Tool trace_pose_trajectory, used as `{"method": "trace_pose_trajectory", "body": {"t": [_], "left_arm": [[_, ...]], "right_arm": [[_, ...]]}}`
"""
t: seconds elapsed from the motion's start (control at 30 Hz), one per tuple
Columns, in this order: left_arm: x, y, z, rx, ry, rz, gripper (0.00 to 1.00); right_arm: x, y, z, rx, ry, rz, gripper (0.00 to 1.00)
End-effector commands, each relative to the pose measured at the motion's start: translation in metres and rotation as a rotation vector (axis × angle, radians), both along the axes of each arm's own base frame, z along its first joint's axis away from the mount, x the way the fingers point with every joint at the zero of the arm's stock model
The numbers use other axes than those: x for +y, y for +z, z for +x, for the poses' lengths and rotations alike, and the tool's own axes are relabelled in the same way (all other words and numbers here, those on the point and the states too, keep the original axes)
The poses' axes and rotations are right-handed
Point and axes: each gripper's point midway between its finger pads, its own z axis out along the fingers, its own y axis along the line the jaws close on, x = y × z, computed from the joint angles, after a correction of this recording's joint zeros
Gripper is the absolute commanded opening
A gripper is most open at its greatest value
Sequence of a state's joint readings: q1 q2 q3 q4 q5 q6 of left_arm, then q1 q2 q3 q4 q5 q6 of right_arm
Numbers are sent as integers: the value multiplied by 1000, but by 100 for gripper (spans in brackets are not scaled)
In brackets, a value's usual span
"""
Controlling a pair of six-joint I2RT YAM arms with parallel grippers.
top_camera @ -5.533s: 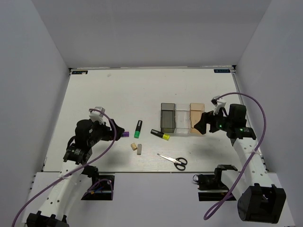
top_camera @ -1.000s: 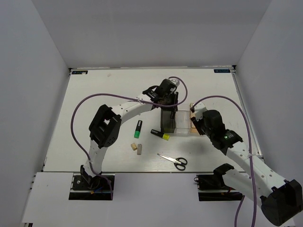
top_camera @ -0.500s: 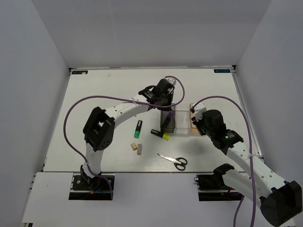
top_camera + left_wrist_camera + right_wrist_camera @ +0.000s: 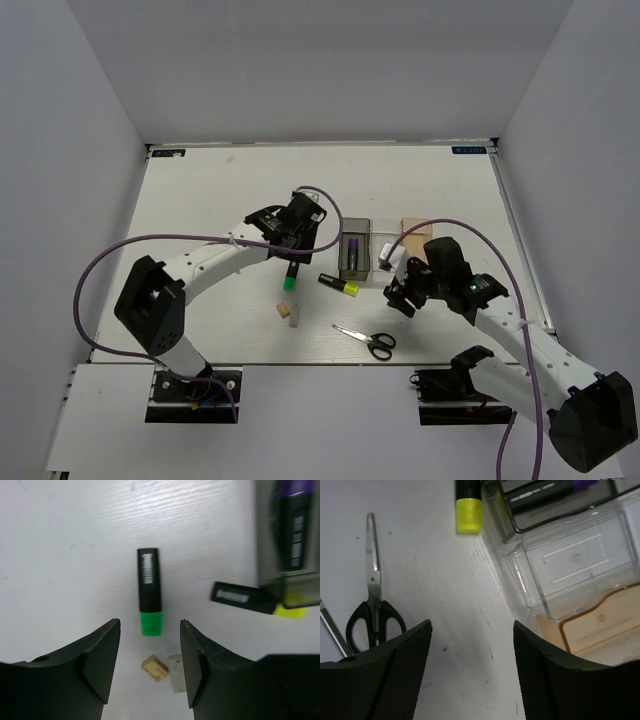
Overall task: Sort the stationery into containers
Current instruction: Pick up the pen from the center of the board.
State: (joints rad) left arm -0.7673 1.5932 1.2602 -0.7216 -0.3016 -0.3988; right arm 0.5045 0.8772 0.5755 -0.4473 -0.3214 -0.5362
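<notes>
The purple highlighter (image 4: pixel 352 252) lies in the dark grey bin (image 4: pixel 356 224), also in the left wrist view (image 4: pixel 295 530). My left gripper (image 4: pixel 290 250) is open and empty, hovering over the green highlighter (image 4: pixel 290 272) (image 4: pixel 150 597). A beige eraser and a grey one lie just nearer; both show between my fingers. The yellow highlighter (image 4: pixel 340 285) (image 4: pixel 250 598) lies in front of the grey bin. My right gripper (image 4: pixel 393 290) (image 4: pixel 472 650) is open and empty over bare table, between the scissors (image 4: pixel 368 341) (image 4: pixel 372 620) and the clear bin (image 4: pixel 575 565).
The tan-orange bin (image 4: pixel 416 232) (image 4: pixel 600 625) stands right of the clear bin, both empty as far as I see. The three bins touch side by side mid-table. The right arm hides part of the clear bin from above.
My left gripper has left the dark grey bin and moved near-left over the green highlighter; the purple highlighter now lies in that bin. My right gripper has moved left and nearer, away from the tan bin.
</notes>
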Motion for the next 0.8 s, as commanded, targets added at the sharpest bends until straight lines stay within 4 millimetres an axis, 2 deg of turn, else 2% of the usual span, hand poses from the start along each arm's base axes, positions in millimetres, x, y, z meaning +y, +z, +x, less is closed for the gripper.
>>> {"method": "trace_pose_trajectory", "body": {"t": [0.0,0.1,0.13,0.2,0.23,0.53,0.63,0.67,0.77], "left_arm": [[28,-19,-1,30,50,101,61],[24,-36,3,68,47,113,60],[24,-50,4,99,47,141,60],[20,-50,9,100,47,140,60],[19,-62,9,126,44,151,60],[16,-93,11,216,76,98,58],[19,-100,8,242,88,94,46],[18,-102,9,247,89,83,39],[24,-109,3,282,108,70,32]], "right_arm": [[16,15,-7,7,112,44,69],[15,17,-6,5,93,53,69],[15,17,-6,-7,89,59,69],[13,16,-5,-13,81,56,69],[12,15,-5,-10,65,57,70],[7,15,-1,-23,29,40,70],[5,15,-1,-28,22,37,70],[4,15,0,-31,17,38,70],[4,16,0,-31,11,40,70]]}}
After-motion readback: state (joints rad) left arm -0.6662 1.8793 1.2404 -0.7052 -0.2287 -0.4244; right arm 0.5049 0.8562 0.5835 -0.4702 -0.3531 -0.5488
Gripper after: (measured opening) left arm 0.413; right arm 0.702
